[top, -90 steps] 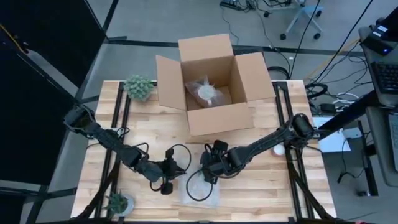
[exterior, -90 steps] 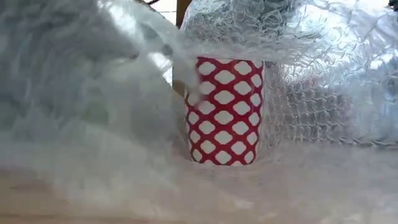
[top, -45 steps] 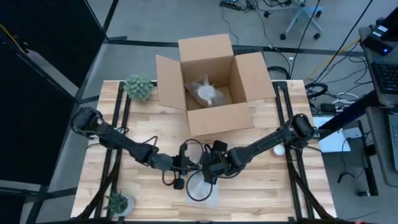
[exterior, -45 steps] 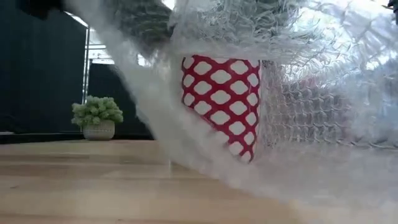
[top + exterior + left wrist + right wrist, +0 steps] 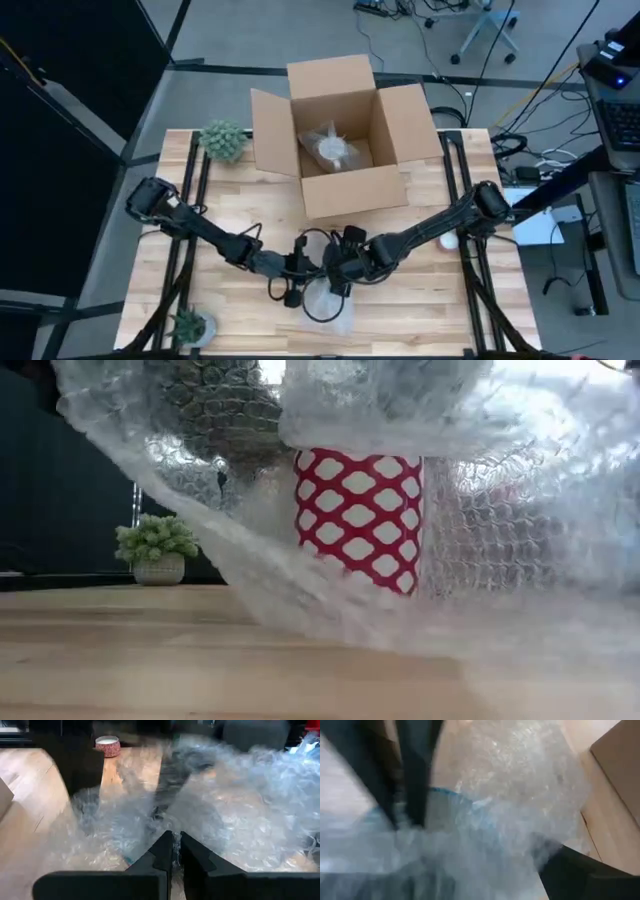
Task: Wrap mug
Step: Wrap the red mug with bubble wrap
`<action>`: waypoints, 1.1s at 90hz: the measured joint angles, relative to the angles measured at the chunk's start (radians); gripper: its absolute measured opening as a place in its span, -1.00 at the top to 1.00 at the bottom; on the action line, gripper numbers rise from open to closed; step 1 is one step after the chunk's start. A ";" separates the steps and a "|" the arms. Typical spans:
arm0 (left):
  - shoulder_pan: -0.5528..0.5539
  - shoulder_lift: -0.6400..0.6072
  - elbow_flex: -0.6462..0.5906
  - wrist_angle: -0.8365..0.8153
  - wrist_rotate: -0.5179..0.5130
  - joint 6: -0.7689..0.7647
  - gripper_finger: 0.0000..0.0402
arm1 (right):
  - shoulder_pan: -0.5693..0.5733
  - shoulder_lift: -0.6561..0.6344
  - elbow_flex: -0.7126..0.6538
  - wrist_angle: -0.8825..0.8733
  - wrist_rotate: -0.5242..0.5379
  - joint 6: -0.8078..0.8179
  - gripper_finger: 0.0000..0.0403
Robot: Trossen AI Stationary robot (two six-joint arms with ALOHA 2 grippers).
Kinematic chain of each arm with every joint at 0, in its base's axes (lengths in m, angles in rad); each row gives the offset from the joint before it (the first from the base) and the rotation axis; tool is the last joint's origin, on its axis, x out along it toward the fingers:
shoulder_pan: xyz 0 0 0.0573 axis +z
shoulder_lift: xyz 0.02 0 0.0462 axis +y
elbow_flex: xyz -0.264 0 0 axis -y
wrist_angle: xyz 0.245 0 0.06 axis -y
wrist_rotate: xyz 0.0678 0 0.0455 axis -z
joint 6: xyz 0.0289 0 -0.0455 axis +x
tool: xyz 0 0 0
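We note that the left pincer (image 5: pixel 297 268) has shifted only slightly over the past second, staying just beside the right pincer (image 5: pixel 335 272), its fingers nipped narrow on an edge of the bubble wrap (image 5: pixel 520 560), and the sheet's left side, which a second ago lay heaped low around the mug (image 5: pixel 360 520), is now lifted clear of the wood. The red-and-white mug stands upright near the bench's front edge with wrap draped over its top; we cannot tell how the right pincer's fingers stand. We judge the fold over the mug is under way, not finished.
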 joint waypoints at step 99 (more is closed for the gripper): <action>-0.004 0.008 0.038 0.007 -0.008 0.000 0.95 | 0.009 0.079 0.006 -0.058 0.026 0.126 -0.09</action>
